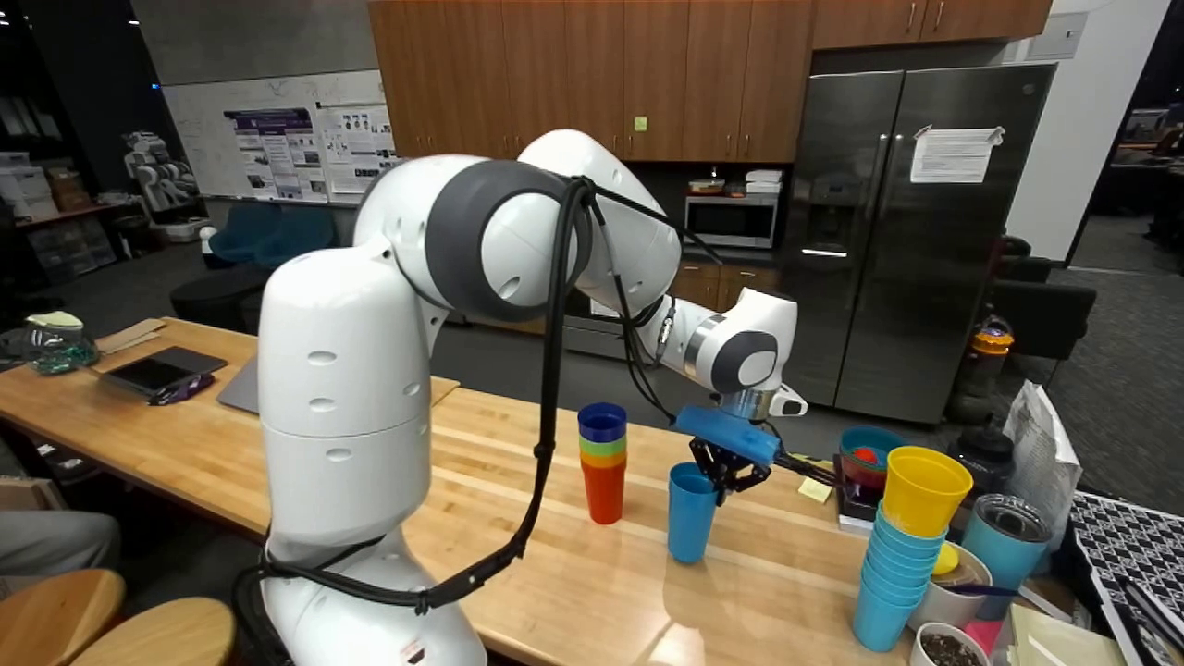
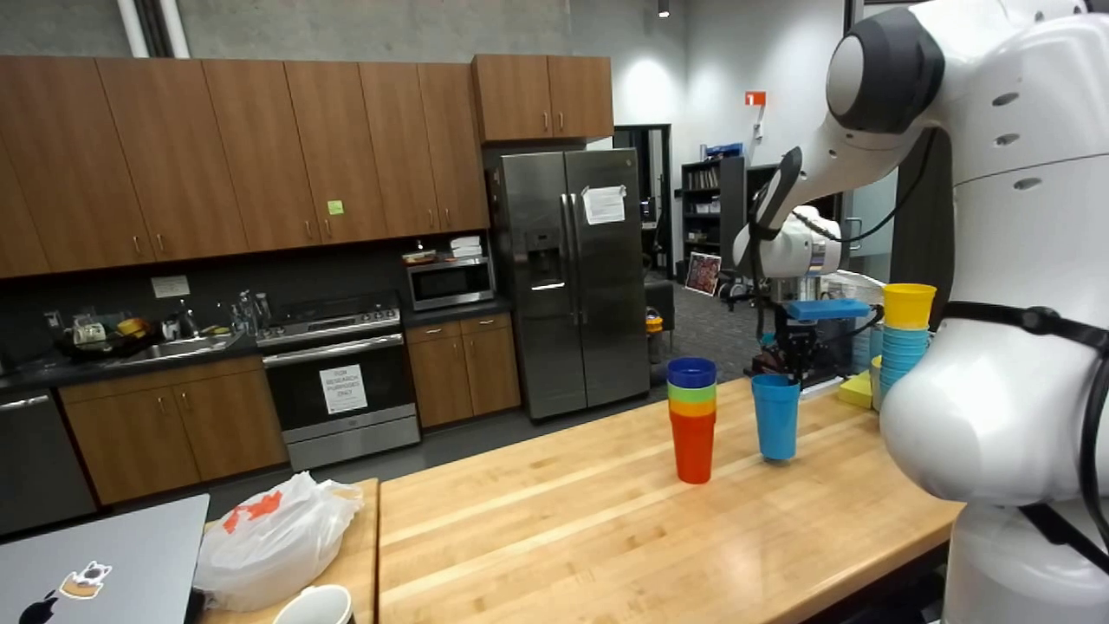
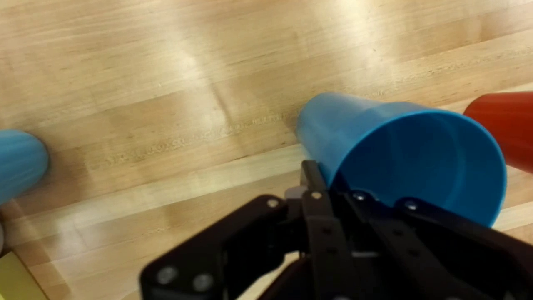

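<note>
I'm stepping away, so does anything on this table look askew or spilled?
No spill or damage stands out. One mild oddity: a yellow cup tops the stack of light-blue cups, breaking its colour. The blue cup in the gripper is pinched by one side of its rim, but looks upright.

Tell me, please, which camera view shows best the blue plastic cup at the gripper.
The wrist view: it shows the blue plastic cup largest, looking into its mouth, with the gripper pinching its wall. Both exterior views show it smaller, mainly its outer side.
</note>
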You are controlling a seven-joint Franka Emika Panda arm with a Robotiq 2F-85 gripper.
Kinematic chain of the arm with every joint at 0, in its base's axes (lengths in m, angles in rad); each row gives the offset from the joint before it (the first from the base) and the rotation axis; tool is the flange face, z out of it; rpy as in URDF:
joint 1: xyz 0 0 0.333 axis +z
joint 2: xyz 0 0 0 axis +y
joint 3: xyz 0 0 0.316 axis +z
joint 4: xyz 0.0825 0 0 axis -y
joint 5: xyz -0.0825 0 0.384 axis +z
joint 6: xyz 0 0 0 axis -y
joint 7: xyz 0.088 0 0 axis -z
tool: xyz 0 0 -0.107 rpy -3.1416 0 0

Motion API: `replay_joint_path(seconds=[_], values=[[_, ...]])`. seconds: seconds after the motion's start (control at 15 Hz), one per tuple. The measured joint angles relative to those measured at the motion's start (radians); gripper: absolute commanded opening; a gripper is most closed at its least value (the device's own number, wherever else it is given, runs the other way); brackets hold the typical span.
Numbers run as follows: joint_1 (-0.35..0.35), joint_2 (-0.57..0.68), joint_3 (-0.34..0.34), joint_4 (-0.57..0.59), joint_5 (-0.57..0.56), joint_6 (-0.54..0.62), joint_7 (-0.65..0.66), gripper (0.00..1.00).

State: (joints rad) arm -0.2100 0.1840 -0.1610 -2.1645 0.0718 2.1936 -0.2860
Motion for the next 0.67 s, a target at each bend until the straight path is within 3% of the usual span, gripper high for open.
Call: replay_joint_path(seconds=[0.6, 0.67], values=[[0.0, 0.03, 0.011, 0.004, 0.012, 0.004, 0.0, 0.01], [0.0, 0.03, 0.011, 0.004, 0.012, 0.004, 0.0, 0.3]])
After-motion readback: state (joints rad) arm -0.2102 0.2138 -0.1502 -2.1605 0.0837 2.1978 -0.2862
